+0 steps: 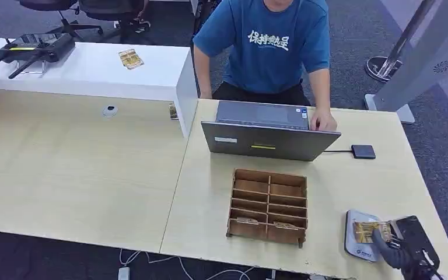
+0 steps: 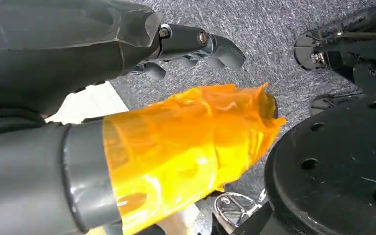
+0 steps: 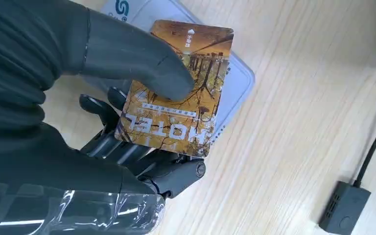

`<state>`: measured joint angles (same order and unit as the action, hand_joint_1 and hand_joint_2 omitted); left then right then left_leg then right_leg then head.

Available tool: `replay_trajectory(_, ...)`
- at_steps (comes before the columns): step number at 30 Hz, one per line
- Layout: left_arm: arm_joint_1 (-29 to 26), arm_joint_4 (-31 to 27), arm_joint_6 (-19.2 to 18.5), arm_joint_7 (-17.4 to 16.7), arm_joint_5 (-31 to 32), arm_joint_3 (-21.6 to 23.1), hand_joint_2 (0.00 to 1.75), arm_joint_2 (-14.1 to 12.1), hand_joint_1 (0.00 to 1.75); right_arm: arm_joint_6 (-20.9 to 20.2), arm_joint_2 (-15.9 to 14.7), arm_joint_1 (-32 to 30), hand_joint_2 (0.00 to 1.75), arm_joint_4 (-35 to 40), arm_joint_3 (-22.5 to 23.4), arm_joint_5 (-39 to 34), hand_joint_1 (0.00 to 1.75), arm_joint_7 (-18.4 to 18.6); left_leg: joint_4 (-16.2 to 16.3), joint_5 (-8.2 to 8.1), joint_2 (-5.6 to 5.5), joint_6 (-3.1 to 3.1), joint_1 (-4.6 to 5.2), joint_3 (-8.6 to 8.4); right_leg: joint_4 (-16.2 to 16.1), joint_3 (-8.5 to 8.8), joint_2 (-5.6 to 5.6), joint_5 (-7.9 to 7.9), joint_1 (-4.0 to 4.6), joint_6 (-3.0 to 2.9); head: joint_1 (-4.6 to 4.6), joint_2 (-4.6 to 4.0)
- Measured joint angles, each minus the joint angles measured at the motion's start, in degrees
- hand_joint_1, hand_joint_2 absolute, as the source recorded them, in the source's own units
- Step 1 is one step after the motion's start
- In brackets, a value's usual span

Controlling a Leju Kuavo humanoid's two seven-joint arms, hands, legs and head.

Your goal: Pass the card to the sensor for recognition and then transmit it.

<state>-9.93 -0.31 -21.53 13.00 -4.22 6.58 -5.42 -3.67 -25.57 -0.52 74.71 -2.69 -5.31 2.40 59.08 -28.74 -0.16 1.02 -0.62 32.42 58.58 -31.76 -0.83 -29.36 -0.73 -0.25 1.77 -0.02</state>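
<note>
Card (image 3: 178,90) sits in the right hand (image 1: 392,245), over the sensor (image 1: 354,245), a pale grey pad w/ rounded corners at the table (image 1: 93,175) front edge, approx 4 o'clock from the wooden organiser (image 1: 268,205); card printed gold/brown w/ "HOTEL" lettering; whether card touches the pad can't be told. Right hand closed on card: thumb (image 3: 137,58) pressed on the printed face, darker fingers (image 3: 142,156) curled beneath; hand comes in from table's near right corner. Left hand (image 2: 196,44) hangs over grey carpet, orange film round its thumb; fingers bent, nothing seen in them, but hand is open. Laptop (image 1: 268,139) at 12 o'clock from organiser; person's hand (image 1: 323,121) on it.
</note>
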Motion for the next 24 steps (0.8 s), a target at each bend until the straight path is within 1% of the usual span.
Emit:
replay_trajectory(10,0.0,0.0,-0.1,-0.3,0.8,-0.8,0.0,-0.2,0.0,0.0,-0.5,1.6,1.75,-0.9,-1.5,2.8,1.75,1.7,0.0,0.0,0.02,0.0,0.0,-0.01,0.0,0.0,0.01,0.0,0.0,0.0,0.0,0.0)
replay_trajectory(18,0.0,0.0,-0.2,-0.3,1.9,-1.0,0.0,-0.5,0.0,0.0,-1.0,5.0,1.75,-2.8,-4.8,8.2,1.75,3.8,0.0,0.02,0.13,0.02,-0.01,-0.07,0.0,0.01,0.11,0.05,0.01,-0.05,0.0,0.0)
replay_trajectory(24,0.1,0.0,-0.2,-0.3,2.3,-1.1,0.0,-0.7,0.0,0.3,-1.0,6.9,1.75,-4.4,-6.6,9.9,1.75,4.1,0.0,0.02,0.18,0.02,-0.02,-0.12,0.0,0.05,0.18,0.06,0.02,-0.06,-0.02,0.0)
